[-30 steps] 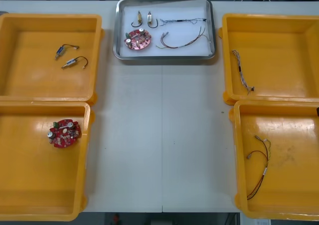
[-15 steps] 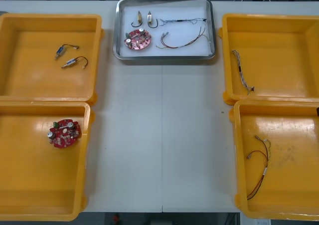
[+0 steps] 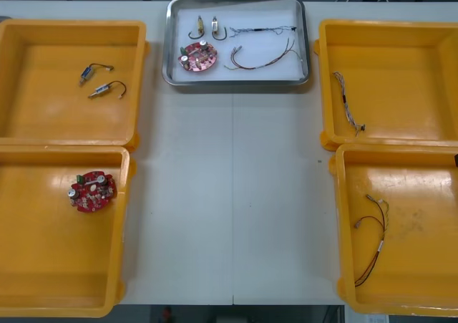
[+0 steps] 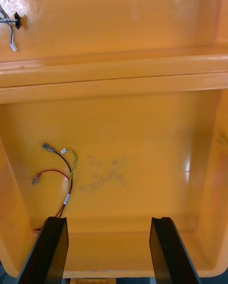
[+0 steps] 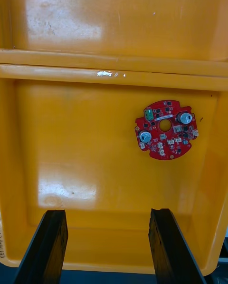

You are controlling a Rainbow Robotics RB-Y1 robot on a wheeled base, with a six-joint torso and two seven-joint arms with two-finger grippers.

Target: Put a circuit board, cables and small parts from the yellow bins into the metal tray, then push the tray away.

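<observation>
- Your left gripper (image 5: 107,212) stood spread near a circuit board (image 5: 166,129).
- Your right gripper (image 4: 109,220) stood spread near a red and yellow cable (image 4: 71,181).
- The metal tray (image 3: 237,82) sat top centre.

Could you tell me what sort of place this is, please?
Likely an electronics kitting bench: yellow bins hold sorted cables, small metal parts and a round red circuit board, and a metal tray gathers one set.
</observation>
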